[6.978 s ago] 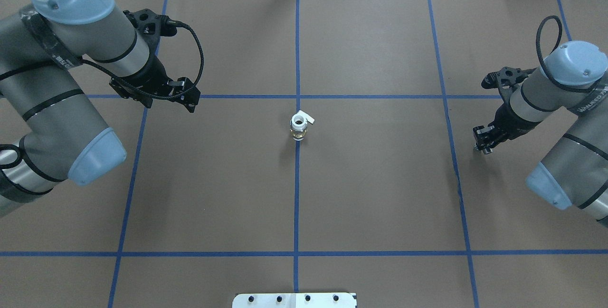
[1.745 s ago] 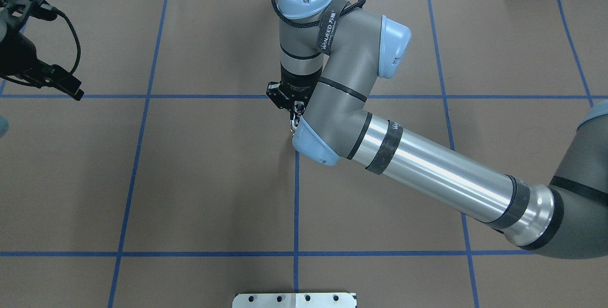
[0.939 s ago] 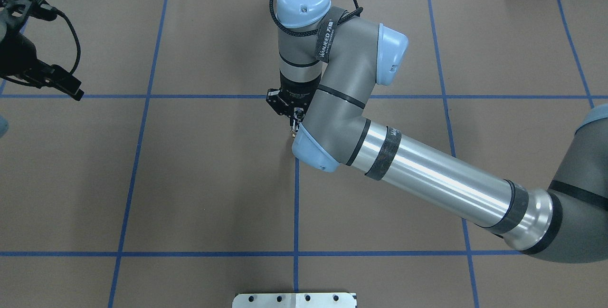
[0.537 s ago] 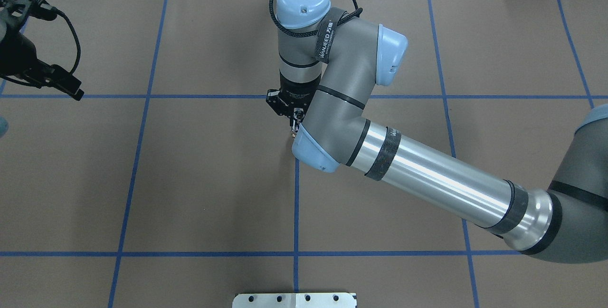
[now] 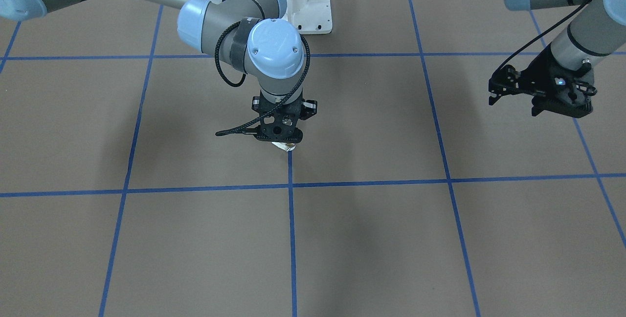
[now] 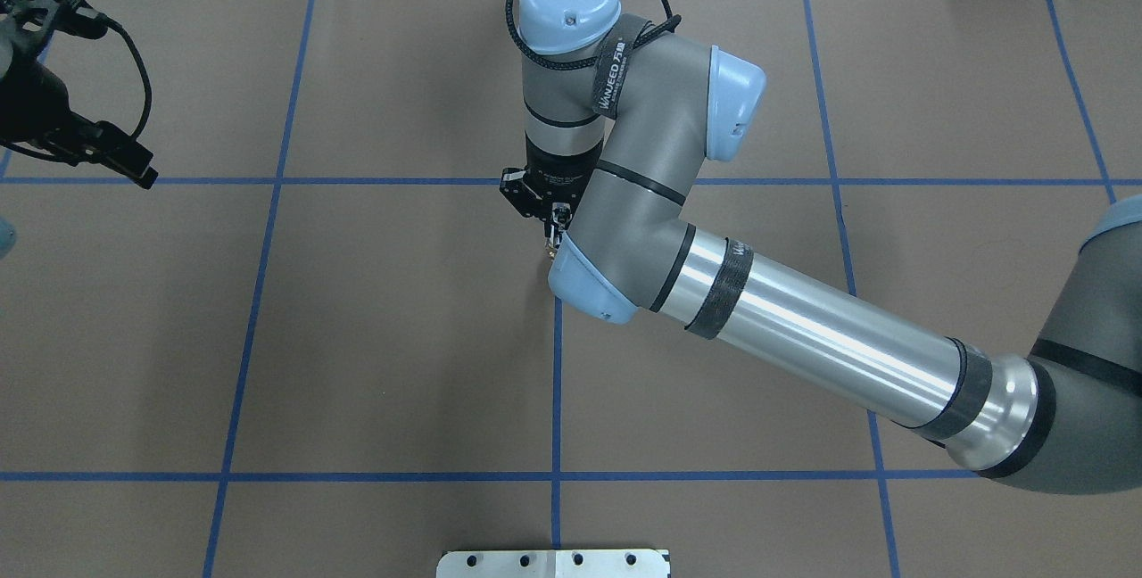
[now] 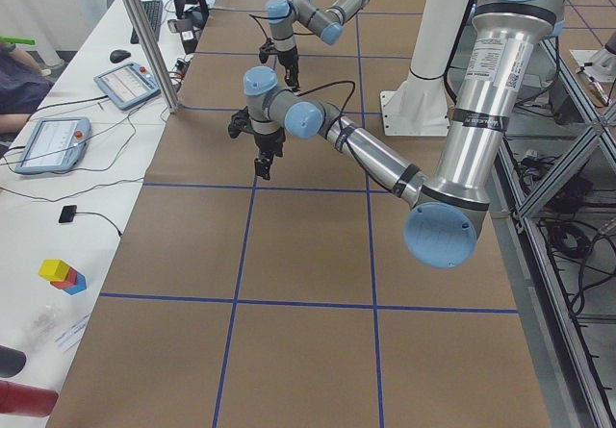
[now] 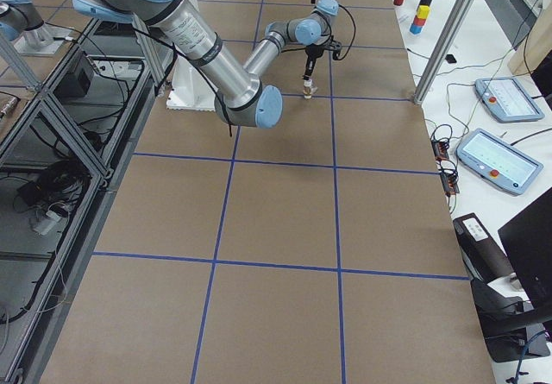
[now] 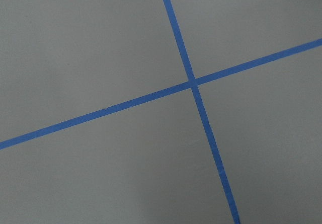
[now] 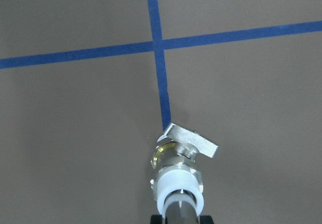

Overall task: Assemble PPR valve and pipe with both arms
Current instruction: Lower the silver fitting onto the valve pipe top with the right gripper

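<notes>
Standing amid open table [image 5: 440, 238], PPR valve [image 10: 178, 176] under right fingers [image 10: 157, 220] clamped on pipe [image 10: 179, 212]; left fingers [image 6: 134, 168] wide open and empty.

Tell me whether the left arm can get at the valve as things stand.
Probably not. The right gripper seems to hold the pipe in the PPR valve's collar from above, that arm's wrist crowding over it; only the valve's sides look free. The left gripper is parked far off.
</notes>
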